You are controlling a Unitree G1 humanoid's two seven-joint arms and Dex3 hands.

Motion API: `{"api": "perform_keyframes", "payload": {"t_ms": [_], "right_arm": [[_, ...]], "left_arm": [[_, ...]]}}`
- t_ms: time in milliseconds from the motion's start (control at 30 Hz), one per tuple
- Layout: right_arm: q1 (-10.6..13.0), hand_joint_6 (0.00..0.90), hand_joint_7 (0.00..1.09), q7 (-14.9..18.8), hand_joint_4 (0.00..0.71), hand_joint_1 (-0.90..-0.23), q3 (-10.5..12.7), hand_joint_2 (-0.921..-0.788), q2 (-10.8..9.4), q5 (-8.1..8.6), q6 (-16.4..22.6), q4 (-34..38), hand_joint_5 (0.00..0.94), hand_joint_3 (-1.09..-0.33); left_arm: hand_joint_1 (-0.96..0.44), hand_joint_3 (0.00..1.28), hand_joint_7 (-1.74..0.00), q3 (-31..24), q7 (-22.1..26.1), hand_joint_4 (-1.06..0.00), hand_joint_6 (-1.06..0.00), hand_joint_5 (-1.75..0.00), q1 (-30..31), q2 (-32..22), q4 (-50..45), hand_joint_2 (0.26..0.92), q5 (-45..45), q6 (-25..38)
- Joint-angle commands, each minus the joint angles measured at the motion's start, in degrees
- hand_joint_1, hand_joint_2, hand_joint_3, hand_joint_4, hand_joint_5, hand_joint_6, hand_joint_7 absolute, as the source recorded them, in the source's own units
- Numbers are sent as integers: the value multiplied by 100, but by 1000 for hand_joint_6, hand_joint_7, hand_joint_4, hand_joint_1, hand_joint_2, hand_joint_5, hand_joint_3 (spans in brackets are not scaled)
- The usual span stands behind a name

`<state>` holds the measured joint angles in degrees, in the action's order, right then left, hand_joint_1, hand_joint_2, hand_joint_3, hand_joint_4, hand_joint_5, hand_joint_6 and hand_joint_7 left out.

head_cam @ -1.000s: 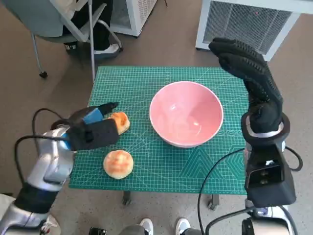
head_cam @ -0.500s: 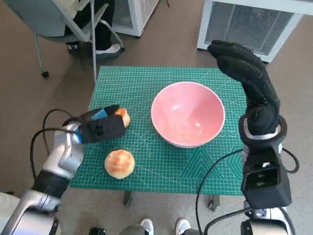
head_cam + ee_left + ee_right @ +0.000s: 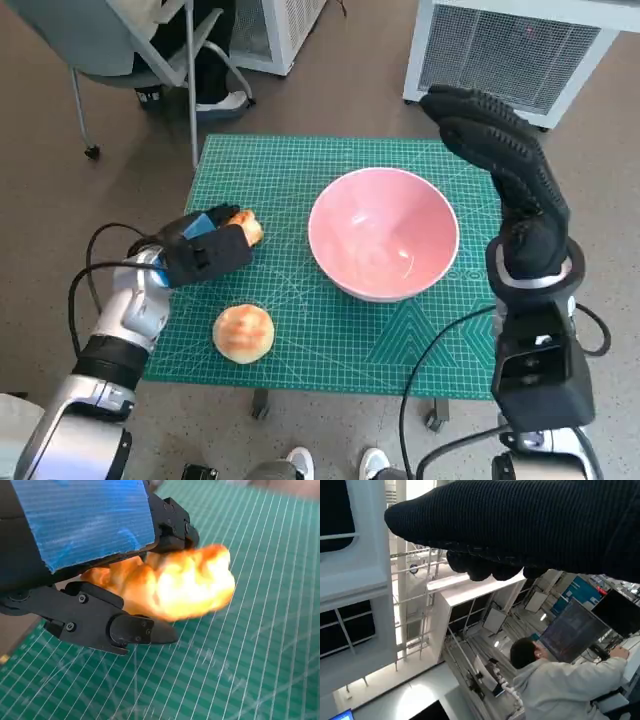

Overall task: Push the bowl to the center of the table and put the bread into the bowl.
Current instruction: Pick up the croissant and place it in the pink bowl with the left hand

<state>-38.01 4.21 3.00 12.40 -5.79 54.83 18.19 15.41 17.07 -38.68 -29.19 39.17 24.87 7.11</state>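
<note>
Head view: pink bowl [image 3: 383, 232] near the middle of the green bench [image 3: 300, 170]. Left hand [image 3: 205, 250] by the left edge, fingers closed round one bread roll [image 3: 247, 227]; second bread roll [image 3: 243, 333] loose near the front-left corner. Right hand [image 3: 500, 160] raised over the right edge, fingers stretched out, holding nothing.

Left wrist view: roll pinched between black fingers [image 3: 125, 630], close above the mat.

Right wrist view: only glove, with a seated person [image 3: 560, 680] beyond.
</note>
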Motion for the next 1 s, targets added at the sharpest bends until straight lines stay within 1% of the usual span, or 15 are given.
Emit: {"api": "perform_keyframes", "payload": {"t_ms": [33,133,233,400,567,700,867,1000], "right_arm": [[134,-1,709,19,326,-594,-58,-921,-18,37,-69,-21,11,-763],[132,-1,709,24,324,-587,-67,-921,-22,49,-71,-4,10,-762],[132,-1,709,29,322,-587,-76,-921,-22,71,-68,12,8,-761],[134,-1,709,22,320,-592,-92,-921,-31,94,-65,37,7,-760],[147,-1,709,10,320,-588,-101,-921,-36,103,-67,31,7,-760],[158,-1,709,0,321,-585,-96,-921,-38,104,-63,35,7,-761],[174,-1,709,-11,321,-585,-91,-921,-52,112,-80,24,7,-763],[202,-1,709,-21,321,-582,-86,-921,-67,110,-79,12,7,-764]], "left_arm": [[-6,147,-1154,-209,80,-624,-525,-1310,223,-102,-496,920,-211,-219],[-1,149,-1208,-383,124,-627,-511,-1293,276,-192,-1017,921,-305,-214],[1,151,-1221,-594,161,-626,-507,-1293,330,-246,-1666,921,-391,-116],[2,134,-1192,-912,114,-637,-535,-1285,317,-234,-2687,921,-433,136],[3,105,-1147,-1179,-75,-657,-580,-1266,164,-112,-3550,920,-394,281],[3,64,-1103,-1224,-268,-692,-633,-1219,6,17,-4028,920,-306,292],[2,42,-1075,-1139,-451,-723,-664,-1184,-171,204,-4339,917,-279,140],[1,36,-1080,-982,-403,-737,-671,-1158,-319,337,-4471,915,-292,-1]]}}
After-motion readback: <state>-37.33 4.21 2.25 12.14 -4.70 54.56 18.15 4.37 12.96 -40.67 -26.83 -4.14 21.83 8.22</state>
